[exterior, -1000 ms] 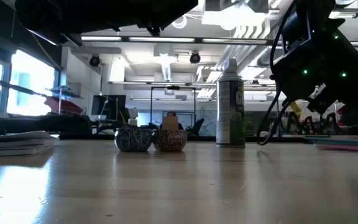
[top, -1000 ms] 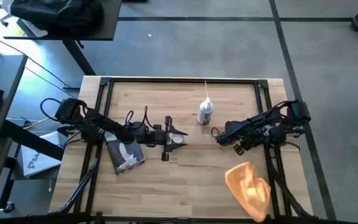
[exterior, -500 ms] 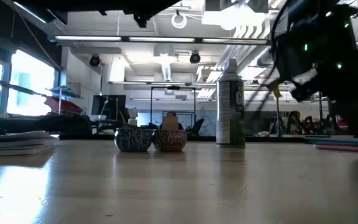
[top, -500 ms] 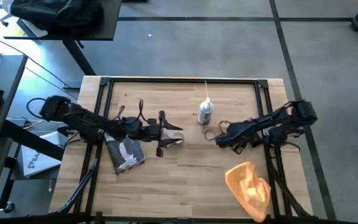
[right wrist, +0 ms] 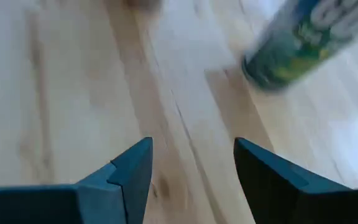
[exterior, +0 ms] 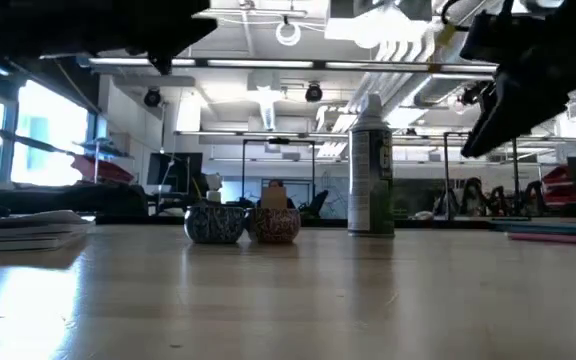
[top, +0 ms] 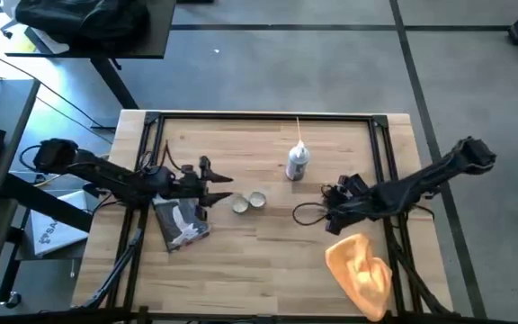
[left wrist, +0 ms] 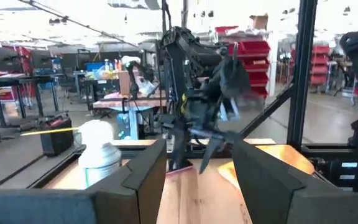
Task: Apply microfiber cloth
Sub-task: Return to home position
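Since the microfiber cloth [top: 360, 273] lies crumpled at the near right corner of the bench [top: 268, 261], touching neither arm, the wiping looks done. The step in hand is, by my reading, the return of both arms to rest. Just beyond the cloth the right pincer [top: 333, 205] hangs over bare wood, its fingers spread with nothing between them; the right wrist view shows only boards and a blurred spray can [right wrist: 303, 37]. On the left side the grey-and-white packet [top: 183, 223] lies flat by the bench's left rail. The left pincer [top: 225, 185] hovers at the packet's far end, fingers likewise spread and empty, pointing toward the middle. Two small round tins [top: 249, 202] sit side by side just off that pincer's tips, between the two arms. Farther back the spray can stands upright, apart from both. The next move calls, I judge, for each arm to fold back toward its own side. The left one must not clip the tins or drag the packet, and the right one must clear the can and keep what looks like a loose loop of cable [top: 306, 214] off the cloth.
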Robot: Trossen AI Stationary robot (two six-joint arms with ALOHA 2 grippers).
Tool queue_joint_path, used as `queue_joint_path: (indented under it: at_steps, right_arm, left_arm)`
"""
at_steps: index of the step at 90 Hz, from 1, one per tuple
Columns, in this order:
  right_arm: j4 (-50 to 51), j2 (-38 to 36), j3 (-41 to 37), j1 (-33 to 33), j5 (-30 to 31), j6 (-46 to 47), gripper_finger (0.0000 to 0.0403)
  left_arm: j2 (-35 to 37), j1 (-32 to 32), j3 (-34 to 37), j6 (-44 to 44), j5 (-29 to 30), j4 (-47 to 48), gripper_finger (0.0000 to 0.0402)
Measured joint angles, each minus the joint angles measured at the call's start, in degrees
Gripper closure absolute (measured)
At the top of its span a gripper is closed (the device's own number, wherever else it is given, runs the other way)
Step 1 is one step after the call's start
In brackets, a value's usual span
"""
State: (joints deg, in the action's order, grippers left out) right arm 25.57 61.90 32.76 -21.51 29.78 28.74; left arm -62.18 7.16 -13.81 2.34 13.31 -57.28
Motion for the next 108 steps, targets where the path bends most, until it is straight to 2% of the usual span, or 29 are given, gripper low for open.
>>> queue_joint_path:
  at_steps: [11, 34, 54, 64, 71, 83, 92, 104, 108]
  right_arm:
    - [-10.87, -9.51, -8.78, 2.98, -0.13, -2.47, 0.0222]
    - [-36.93, -26.4, -21.36, 7.92, -5.7, -13.9, 0.0267]
    - [-50.39, -35.8, -32.12, 8.93, -9.27, -16.67, 0.0324]
    - [-48.63, -38.14, -32.23, 9.53, -11.22, -16.14, 0.0371]
    - [-49.08, -38.64, -32.2, 10.33, -11.81, -17.88, 0.0396]
    - [-48.53, -40.1, -32.2, 12.56, -14.86, -18.52, 0.0393]
    - [-45.09, -42.71, -32.2, 13.81, -18.04, -17.37, 0.04]
    - [-39.97, -47.98, -32.2, 14.45, -17.71, -17.69, 0.0402]
    - [-39.22, -49.77, -32.2, 14.43, -17.42, -18.2, 0.0403]
  left_arm:
    - [3.77, -1.87, 5.06, -2.14, 4.43, 0.4, 0.0238]
    - [16.12, -4.35, 13.02, -3.71, 1.36, 0.94, 0.0238]
    - [29.14, -4.63, 13.14, -4.74, 0.19, 18.33, 0.0238]
    - [35.81, -4.62, 13.12, -3.18, 0.13, 22.33, 0.0238]
    - [40.72, -4.64, 13.04, 0.21, 1.37, 29.41, 0.0238]
    - [48.87, -5.1, 13.12, -0.67, 6.69, 41.72, 0.0238]
    - [54.66, -5.27, 13.12, -1.58, 6.1, 48.0, 0.0238]
    - [61.86, -5.27, 13.12, 2.25, 5.2, 53.46, 0.0238]
    - [62.08, -5.3, 13.03, 2.84, 5.13, 53.56, 0.0238]
